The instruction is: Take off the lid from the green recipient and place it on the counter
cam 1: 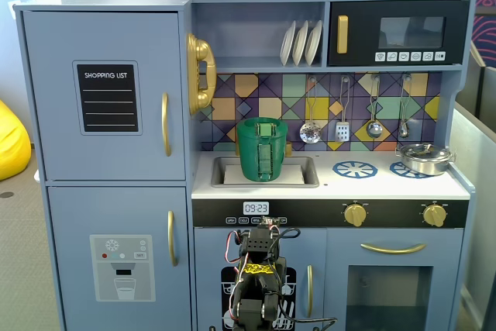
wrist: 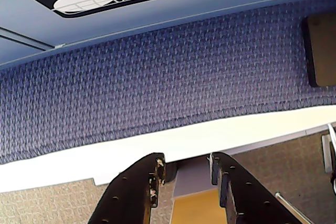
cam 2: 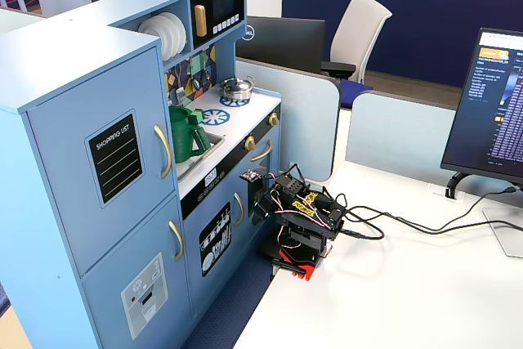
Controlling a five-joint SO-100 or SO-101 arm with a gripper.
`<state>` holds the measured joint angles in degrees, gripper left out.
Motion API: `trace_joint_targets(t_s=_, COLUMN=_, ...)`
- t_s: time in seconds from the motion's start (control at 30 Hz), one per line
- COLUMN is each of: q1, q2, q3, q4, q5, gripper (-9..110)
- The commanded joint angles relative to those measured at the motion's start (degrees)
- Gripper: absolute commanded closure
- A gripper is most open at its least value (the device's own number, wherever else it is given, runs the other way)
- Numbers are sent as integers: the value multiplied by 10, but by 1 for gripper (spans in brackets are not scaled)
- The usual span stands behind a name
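Observation:
The green recipient (cam 1: 263,153) stands in the recessed sink (cam 1: 310,174) of the white counter (cam 1: 387,185). Its light-green strap handle faces the camera. The lid (cam 1: 252,122) sits on top of it, seen edge-on. The pot also shows in the other fixed view (cam 2: 185,135). My arm (cam 2: 298,218) is folded low on the white table in front of the kitchen, well below the counter. In the wrist view my gripper (wrist: 185,174) points down at blue carpet and the table edge. Its jaws are apart with nothing between them.
A small silver pan (cam 1: 425,158) sits on the right burner ring; a second blue ring (cam 1: 355,169) is bare. Utensils hang on the backsplash. Cables (cam 2: 392,226) run over the white table (cam 2: 409,300) towards a monitor (cam 2: 490,112).

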<state>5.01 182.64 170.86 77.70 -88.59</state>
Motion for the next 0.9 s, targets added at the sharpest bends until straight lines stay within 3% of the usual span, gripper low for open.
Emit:
trace_joint_targets(t_s=0.0, q1=18, q2=-4, q3=9, q4=101, q5=-3, gripper=101)
trace_joint_targets(t_s=0.33, q1=13, q2=-5, q3=8, q4=101, q5=-7, gripper=101)
trace_joint_targets(t_s=0.5, q1=41, q2=-14, q3=-19, q4=40, q5=-15, gripper=101)
trace_joint_targets(t_s=0.73, q1=11, q2=-146, q3=-287, q4=-81, q5=-16, gripper=101)
trace_joint_targets(t_s=0.87, q1=4, q2=-233, q3=-475, q4=-219, q5=-42, gripper=101)
